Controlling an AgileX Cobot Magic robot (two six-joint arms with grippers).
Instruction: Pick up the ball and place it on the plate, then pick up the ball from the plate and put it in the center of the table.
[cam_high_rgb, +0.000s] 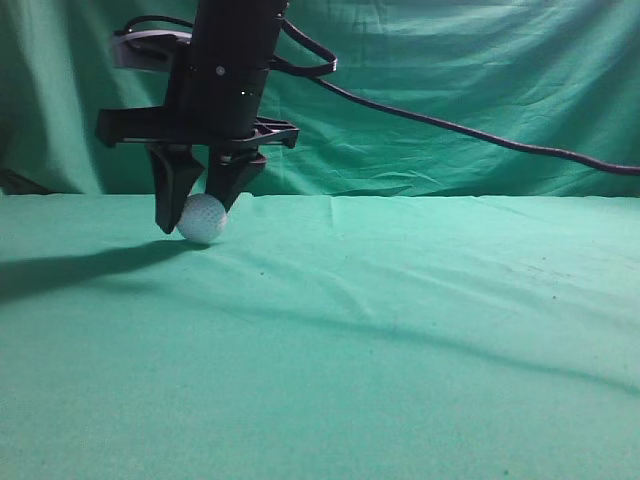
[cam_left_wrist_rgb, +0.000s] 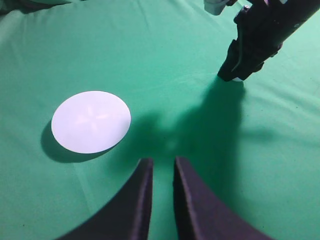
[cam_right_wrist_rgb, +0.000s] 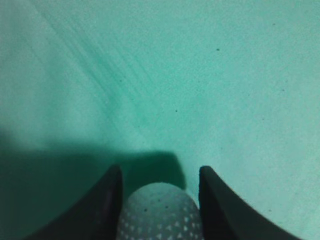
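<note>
The white dimpled ball (cam_high_rgb: 205, 216) sits at the level of the teal table (cam_high_rgb: 400, 330), left of centre in the exterior view. My right gripper (cam_high_rgb: 198, 224) reaches across and points down, with one finger on each side of the ball; it is shut on the ball. The right wrist view shows the ball (cam_right_wrist_rgb: 160, 212) filling the gap between the jaws (cam_right_wrist_rgb: 160, 169). The white round plate (cam_left_wrist_rgb: 91, 121) lies flat and empty in the left wrist view. My left gripper (cam_left_wrist_rgb: 163, 160) hovers above the cloth, empty, with only a narrow gap between its fingers. It is out of the exterior view.
The right arm (cam_left_wrist_rgb: 260, 35) shows at the top right of the left wrist view, well right of the plate. Its black cable (cam_high_rgb: 450, 125) runs across the draped green backdrop (cam_high_rgb: 480, 60). Shadows fall on the cloth.
</note>
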